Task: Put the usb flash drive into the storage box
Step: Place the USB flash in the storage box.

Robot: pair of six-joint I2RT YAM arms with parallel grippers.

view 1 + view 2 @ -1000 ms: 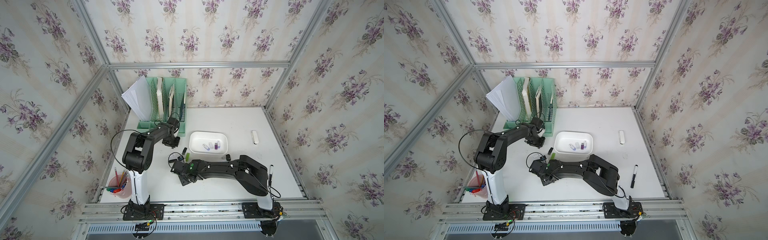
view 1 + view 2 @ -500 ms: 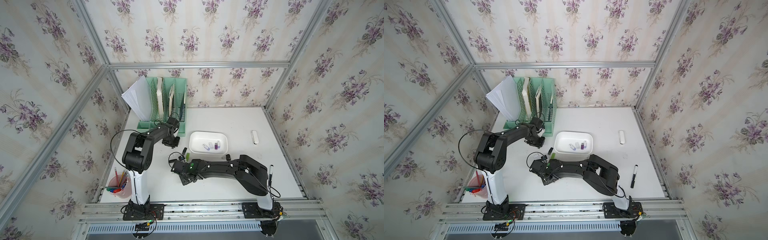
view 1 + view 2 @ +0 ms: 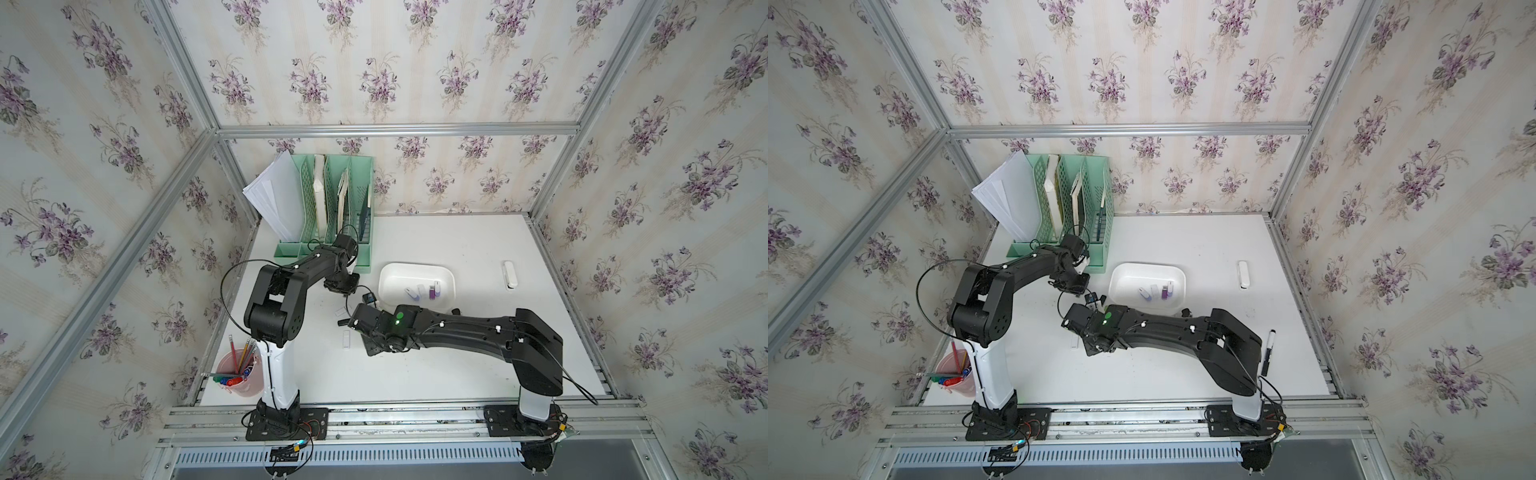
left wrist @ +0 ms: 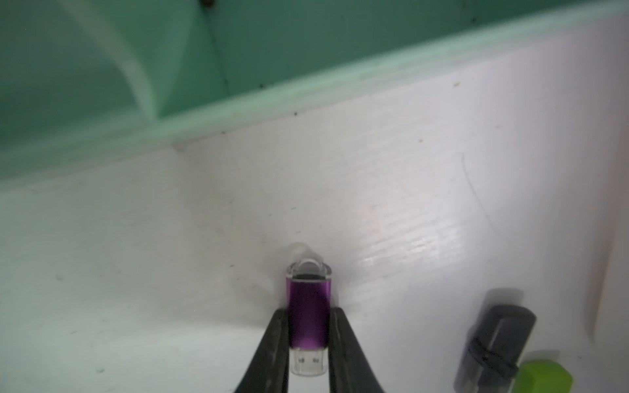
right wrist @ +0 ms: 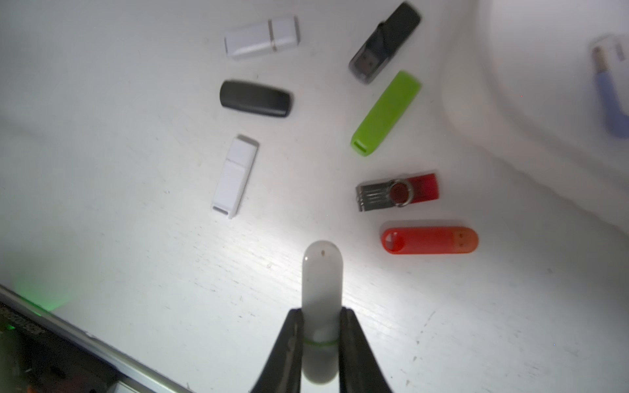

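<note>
the left gripper is clamped tight on a purple flash drive. the drive has a glossy violet body and clear plastic at both ends, and its capped tip pokes out past the black tapered fingers. it is near the foot of the mint-green organizer.

the right gripper is pinched around a white flash drive that is smooth, matt and round-ended, with a thin green ring.

the storage box, a smooth white tub with rounded corners, sits on the white table near both grippers, touching neither. a lilac drive lies inside it.

a lime drive and a translucent red drive lie loose between the right gripper and the box.
</note>
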